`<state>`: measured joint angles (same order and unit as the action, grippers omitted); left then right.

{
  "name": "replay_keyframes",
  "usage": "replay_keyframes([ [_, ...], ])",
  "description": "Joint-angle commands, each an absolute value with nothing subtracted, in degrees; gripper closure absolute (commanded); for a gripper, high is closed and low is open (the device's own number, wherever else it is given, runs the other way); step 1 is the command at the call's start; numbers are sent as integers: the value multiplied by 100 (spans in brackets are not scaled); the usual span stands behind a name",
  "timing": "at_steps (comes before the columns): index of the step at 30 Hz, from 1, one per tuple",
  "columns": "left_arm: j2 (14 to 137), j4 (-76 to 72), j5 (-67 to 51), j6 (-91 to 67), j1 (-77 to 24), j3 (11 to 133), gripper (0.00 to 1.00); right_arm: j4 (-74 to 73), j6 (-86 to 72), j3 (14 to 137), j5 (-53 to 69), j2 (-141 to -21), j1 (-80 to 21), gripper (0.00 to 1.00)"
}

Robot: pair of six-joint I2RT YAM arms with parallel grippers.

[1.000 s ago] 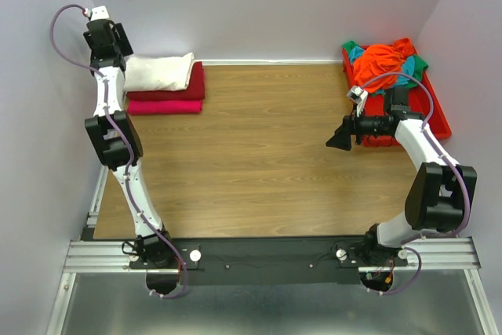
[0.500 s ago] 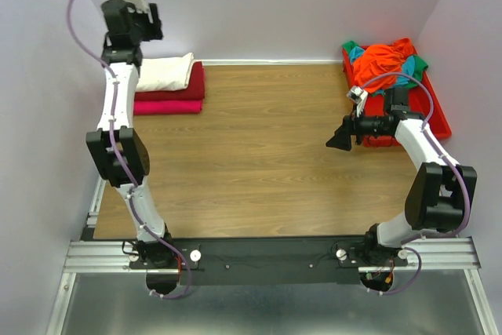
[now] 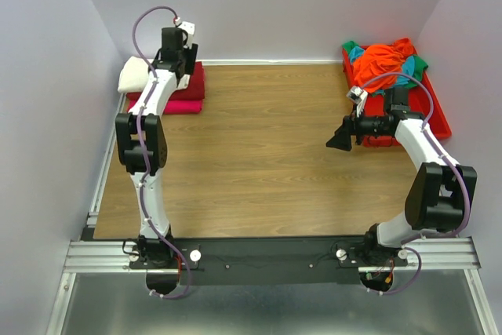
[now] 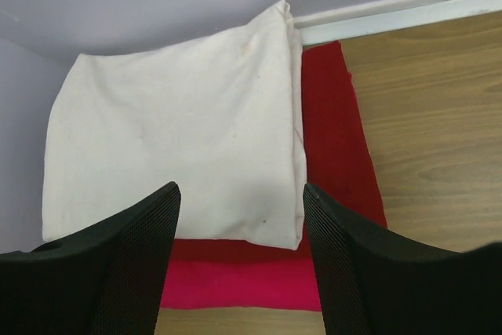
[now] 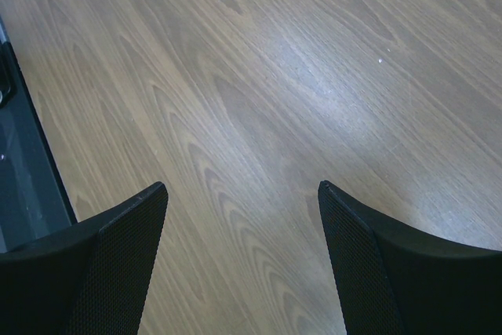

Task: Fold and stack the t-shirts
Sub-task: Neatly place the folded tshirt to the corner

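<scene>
Arms: left arm (image 3: 149,194) and right arm (image 3: 420,140), white links with black joint housings.
Cables: thin purple cables (image 3: 135,33) looping alongside.
Claws: left claw (image 4: 239,194), right claw (image 5: 243,194), black mesh-textured fingers (image 4: 125,272).

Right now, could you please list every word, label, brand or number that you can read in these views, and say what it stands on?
None: no text can be read in any view.
The white shirt, red shirt, pink shirt and the shirt pile show plain cloth, no print or tag.
The tray and table carry no marks.
</scene>
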<state>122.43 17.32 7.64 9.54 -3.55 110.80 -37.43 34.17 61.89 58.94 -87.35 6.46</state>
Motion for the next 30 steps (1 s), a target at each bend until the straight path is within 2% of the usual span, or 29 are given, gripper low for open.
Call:
replay_keyframes([
  [1,12523,1977,1440,1107,-650,11223,30,-3885,3507,6372,5915,-8745,677,16],
  [4,12691,2030,1748,1090,-756,11285,35,-3893,3507,6372,5924,-8763,686,16],
  [15,13095,2092,2426,967,-914,11356,46,-3894,3507,6372,5933,-8771,677,16],
  [19,13236,2083,2470,967,-923,11356,46,-3911,3516,6381,5933,-8771,686,16],
  [23,13342,2100,2514,949,-932,11391,62,-3911,3516,6381,5933,-8763,677,16],
  [24,13359,2109,2514,949,-932,11399,71,-3911,3516,6381,5933,-8771,677,16],
  [27,13368,2127,2531,949,-940,11461,79,-3920,3516,6381,5924,-8772,686,16],
  [30,13359,2153,2540,949,-940,11540,92,-3920,3516,6390,5924,-8771,677,16],
])
